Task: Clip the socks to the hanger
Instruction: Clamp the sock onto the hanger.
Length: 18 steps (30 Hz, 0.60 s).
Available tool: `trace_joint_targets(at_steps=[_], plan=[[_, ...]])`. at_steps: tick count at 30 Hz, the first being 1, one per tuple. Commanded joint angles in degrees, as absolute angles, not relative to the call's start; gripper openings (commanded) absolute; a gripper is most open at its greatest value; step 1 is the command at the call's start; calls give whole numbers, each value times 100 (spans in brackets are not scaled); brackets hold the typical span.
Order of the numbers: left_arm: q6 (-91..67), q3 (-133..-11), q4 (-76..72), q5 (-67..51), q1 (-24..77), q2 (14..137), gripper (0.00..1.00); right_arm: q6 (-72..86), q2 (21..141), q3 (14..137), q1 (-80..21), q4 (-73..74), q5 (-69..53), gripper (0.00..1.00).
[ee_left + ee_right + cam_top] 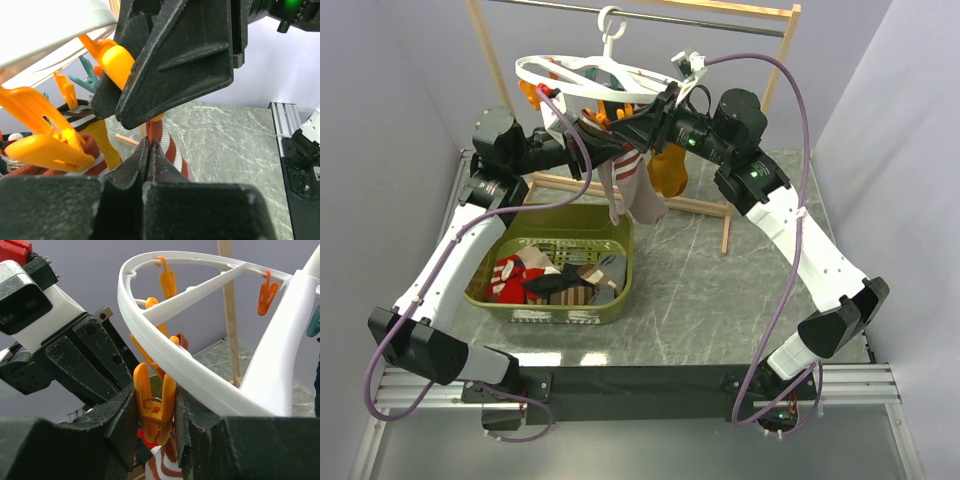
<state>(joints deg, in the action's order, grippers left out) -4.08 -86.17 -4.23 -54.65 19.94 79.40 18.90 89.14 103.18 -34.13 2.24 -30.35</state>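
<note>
Beneath the wooden rack frame [486, 45] at the table's far edge hangs the white oval plastic ring hanger [582, 75]. From just under its ring dangles a taupe grey-brown sock with a dark red and white striped cuff [645, 198], the cuff pinched tight in the clenched left gripper [149, 150]. The right gripper [156, 410] is clamped on an orange plastic clip [142, 390] on the ring, with the cuff just below its mouth, so this sock looks nearly but not yet clipped. A second striped cuff [90, 145] seems already caught in a neighbouring orange clip [50, 150].
</note>
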Motion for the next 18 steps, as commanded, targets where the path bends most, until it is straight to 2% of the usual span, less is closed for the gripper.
trace_joint_targets(at_steps=[1,18], plan=[[-185,-8649,-431,-5660,1978,7787,1,1934,8921,10644,-3410,-88,-3331,0],[-860,-8736,-1309,-5906,1855,7910,1,1881,8886,10529,-3401,-79,-3305,0]])
